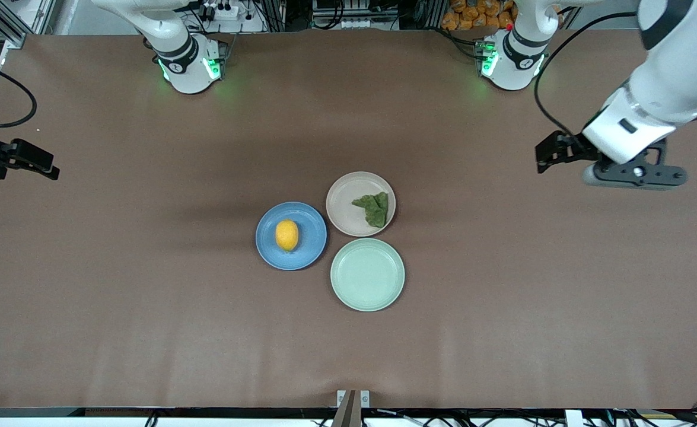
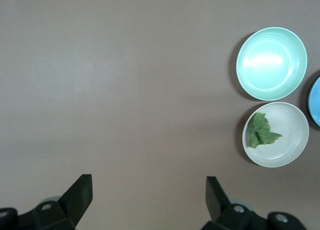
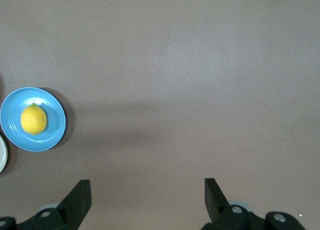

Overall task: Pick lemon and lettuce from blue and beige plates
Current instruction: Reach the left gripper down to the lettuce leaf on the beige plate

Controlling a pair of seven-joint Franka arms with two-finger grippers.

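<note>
You have the lemon (image 1: pixel 287 235) lying on the blue plate (image 1: pixel 309 252) and the lettuce (image 1: pixel 374 208) on the beige plate (image 1: pixel 342 207), both plates mid-bench, touching a mint-green plate (image 1: pixel 367 274) nearer the front edge. Your left end effector (image 2: pixel 149 194) hangs over the bench's left-arm end with fingers apart. Your right end effector (image 3: pixel 148 194) hangs over the right-arm end, fingers also spread.

My arms are glossy white rounded shells with black joint bands; each base glows with green lights; black cables loop from my wrists; my left gripper (image 1: pixel 553 155) is matt black with angular fingers (image 2: pixel 80 192) and small silver screws; my right gripper (image 1: pixel 40 165) is black too.
</note>
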